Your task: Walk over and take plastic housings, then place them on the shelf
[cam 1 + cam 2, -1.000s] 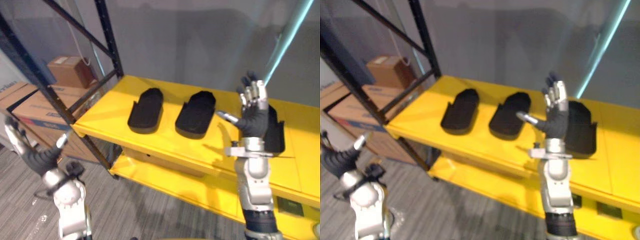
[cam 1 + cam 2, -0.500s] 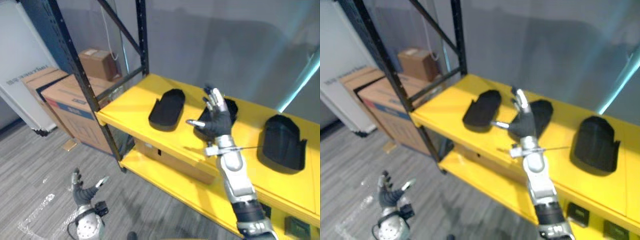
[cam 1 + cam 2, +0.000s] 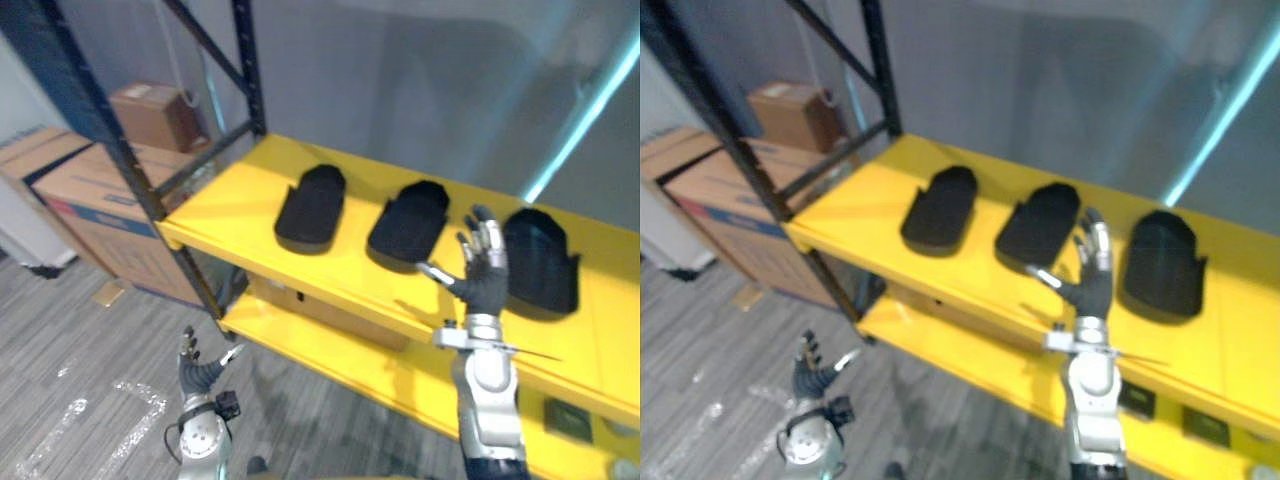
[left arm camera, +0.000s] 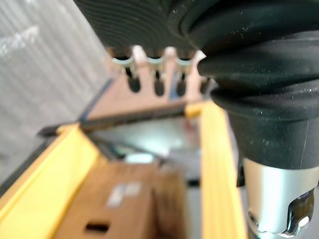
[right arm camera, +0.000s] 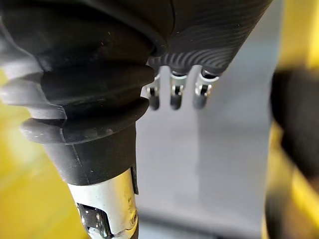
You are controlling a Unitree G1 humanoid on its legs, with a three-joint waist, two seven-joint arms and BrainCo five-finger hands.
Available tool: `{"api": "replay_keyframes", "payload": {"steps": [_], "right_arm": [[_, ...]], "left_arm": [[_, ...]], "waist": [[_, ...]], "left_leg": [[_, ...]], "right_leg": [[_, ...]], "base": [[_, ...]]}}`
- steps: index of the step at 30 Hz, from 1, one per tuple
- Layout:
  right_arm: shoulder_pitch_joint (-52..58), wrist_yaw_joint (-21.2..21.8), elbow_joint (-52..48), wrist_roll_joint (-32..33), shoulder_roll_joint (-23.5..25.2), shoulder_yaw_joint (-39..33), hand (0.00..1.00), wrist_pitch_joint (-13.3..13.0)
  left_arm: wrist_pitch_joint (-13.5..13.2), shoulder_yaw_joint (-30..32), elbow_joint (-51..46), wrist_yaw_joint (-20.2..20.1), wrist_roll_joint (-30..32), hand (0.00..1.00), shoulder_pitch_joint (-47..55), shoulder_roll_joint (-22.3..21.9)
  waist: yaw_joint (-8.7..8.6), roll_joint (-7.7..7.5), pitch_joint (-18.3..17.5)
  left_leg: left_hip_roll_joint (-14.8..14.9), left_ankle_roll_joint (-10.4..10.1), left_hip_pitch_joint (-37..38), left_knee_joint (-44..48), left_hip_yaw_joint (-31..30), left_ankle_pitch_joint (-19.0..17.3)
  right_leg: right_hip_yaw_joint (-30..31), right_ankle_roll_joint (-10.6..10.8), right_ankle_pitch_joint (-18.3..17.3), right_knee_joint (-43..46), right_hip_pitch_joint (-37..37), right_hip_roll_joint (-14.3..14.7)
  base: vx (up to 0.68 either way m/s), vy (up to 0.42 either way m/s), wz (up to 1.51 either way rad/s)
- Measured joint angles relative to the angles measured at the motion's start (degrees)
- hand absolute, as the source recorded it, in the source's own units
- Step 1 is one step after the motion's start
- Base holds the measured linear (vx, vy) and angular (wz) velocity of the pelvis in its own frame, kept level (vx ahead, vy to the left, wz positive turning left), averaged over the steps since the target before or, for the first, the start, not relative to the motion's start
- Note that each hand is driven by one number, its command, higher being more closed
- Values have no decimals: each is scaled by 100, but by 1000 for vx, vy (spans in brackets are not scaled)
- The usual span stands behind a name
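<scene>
Right hand (image 3: 485, 278) is raised in front of the shelf edge, fingers spread wide, holding nothing. It sits between the middle housing (image 3: 410, 222) and the right housing (image 3: 541, 262), touching neither as far as can be told. The left housing (image 3: 312, 205) is further along. All three lie flat on the top deck of the yellow shelf (image 3: 235, 212). Left hand (image 3: 203, 372) is low near the floor, fingers loose, empty.

Judgement: placing looks done for these, so the next move would be backing off for more. To do it well, draw the right arm straight back, keep the fingers clear of the housing rims and avoid any sideways swing. When turning, mind the black upright (image 3: 245, 75) and the cardboard boxes (image 3: 95, 190).
</scene>
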Motion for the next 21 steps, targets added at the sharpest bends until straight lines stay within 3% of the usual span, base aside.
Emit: {"api": "replay_keyframes", "payload": {"steps": [3, 4, 6, 7, 8, 9, 10, 12, 13, 14, 15, 16, 17, 18, 20, 21], "right_arm": [[41, -271, -249, 168, 0, -337, 0, -159], [27, -382, -325, 171, -19, -514, 0, -169], [21, -595, -327, 168, -29, -590, 0, -171], [21, -728, -337, 159, -28, -597, 0, -170], [30, -868, -367, 145, 27, -613, 0, -167], [49, -904, -363, 135, 184, -634, 0, -147], [178, -990, -561, 49, 574, -639, 0, -115], [307, -1011, -1026, -208, 589, -541, 0, -110], [326, -1009, -1144, -275, 600, -499, 0, -109], [309, -1019, -1199, -298, 599, -452, 0, -113], [308, -1028, -1173, -293, 598, -396, 0, -113], [304, -1025, -1138, -290, 594, -390, 0, -112], [331, -1025, -1133, -291, 589, -394, 0, -112], [335, -991, -1110, -292, 550, -400, 0, -116], [339, -965, -888, -292, 547, -445, 0, -145], [331, -953, -780, -291, 548, -463, 0, -146]], "left_arm": [[-12, -26, 36, 172, -196, 0, -69, -33], [-39, -9, 32, 202, -226, 0, -141, -32], [-104, -13, 32, 223, -224, 0, -225, -29], [-124, -73, 20, 243, -211, 0, -277, -33], [-124, -165, 8, 318, -198, 0, -322, -26], [-118, -198, 7, 341, -192, 0, -370, 65], [-119, -244, -156, 387, -152, 0, -349, 148], [-126, -247, -376, 436, -72, 0, -319, 176], [-116, -249, -367, 437, -2, 0, -309, 214], [-113, -257, -363, 421, 102, 0, -279, 245], [-113, -256, -370, 397, 160, 0, -237, 279], [-114, -235, -384, 382, 241, 0, -204, 286], [-115, -232, -387, 353, 297, 0, -152, 284], [-112, -235, -384, 294, 342, 0, -76, 283], [-113, -222, -372, 207, 385, 0, -41, 292], [-112, -206, -371, 187, 420, 0, -57, 290]], "waist": [[-137, -100, 79], [-129, -54, 102], [-132, -32, 104], [-137, -29, 101], [-136, 27, 72], [-107, -189, 123], [-103, -440, 93], [-57, -439, 98], [-45, -418, 108], [-30, -367, 114], [58, -289, 124], [56, -283, 123], [19, -281, 126], [22, -280, 127], [12, -281, 123], [11, -288, 119]], "left_leg": [[-85, 80, -186, 469, -159, -65], [70, 258, -184, 443, -132, -216], [346, 250, -175, -98, -169, -208], [464, 143, -171, -621, -215, -88], [518, -437, -209, -828, -119, 200], [308, -397, -233, -689, -38, 139], [83, -262, -498, -181, 71, -184], [115, -93, -973, 974, 103, -907], [172, 8, -989, 1301, 249, -1174], [257, 93, -910, 1434, 446, -1345], [358, 222, -726, 1353, 850, -1438], [381, 346, -539, 1222, 1136, -1439], [337, 479, -300, 1037, 1403, -1417], [261, 562, 1, 819, 1643, -1383], [64, 693, 368, 302, 1895, -1198], [-27, 714, 453, 101, 1967, -1102]], "right_leg": [[196, 58, 62, -12, 8, -226], [272, 120, 102, -39, -27, -257], [359, 266, 140, -58, -123, -373], [381, 437, 174, -76, -203, -499], [403, 647, 182, -64, -260, -678], [439, 676, 207, -61, -266, -871], [470, 643, 363, -194, -271, -1121], [508, 888, 704, -318, -270, -1217], [543, 866, 946, -360, -289, -1232], [524, 631, 1294, -393, -374, -1208], [386, -12, 1926, -482, -576, -1162], [23, -269, 2001, -296, -740, -1169], [-545, -301, 1565, 512, -896, -1156], [-801, -205, 911, 1222, -927, -1024], [-978, -263, 70, 1729, -860, -647], [-1103, -307, -88, 1740, -832, -537]], "base": [[-2, 96, -29], [6, 183, -20], [9, 256, -13], [23, 406, 3], [37, 560, 4], [61, 564, 2], [61, 459, -3], [14, 391, -34], [-47, 437, -80], [-85, 430, -125], [-92, 516, -136], [-53, 439, -137], [25, 478, -111], [49, 353, -84], [65, 236, -50], [71, 135, -34]]}}
